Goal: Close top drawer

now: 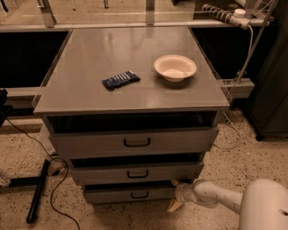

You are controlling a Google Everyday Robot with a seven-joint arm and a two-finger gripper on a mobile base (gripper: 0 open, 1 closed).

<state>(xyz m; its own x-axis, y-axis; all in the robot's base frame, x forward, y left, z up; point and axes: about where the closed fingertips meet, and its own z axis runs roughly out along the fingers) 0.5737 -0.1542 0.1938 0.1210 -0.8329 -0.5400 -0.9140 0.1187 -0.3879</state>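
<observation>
The grey cabinet [130, 58] has three drawers. The top drawer [90, 143] is pulled out a little, with a dark gap above its front and a black handle [137, 143] in the middle. The middle drawer [99, 173] and bottom drawer [108, 194] also stand slightly out. My gripper [174, 194] is low at the bottom right, by the right end of the bottom drawer, well below the top drawer. Its two tan fingertips [173, 206] stand apart, with nothing between them. My white arm [216, 196] leads to it from the lower right.
A dark blue snack packet [120, 80] and a white bowl [175, 67] lie on the cabinet top. A black stand leg [37, 191] and cables lie on the speckled floor at the left. A power strip [222, 13] sits on the rail at the back right.
</observation>
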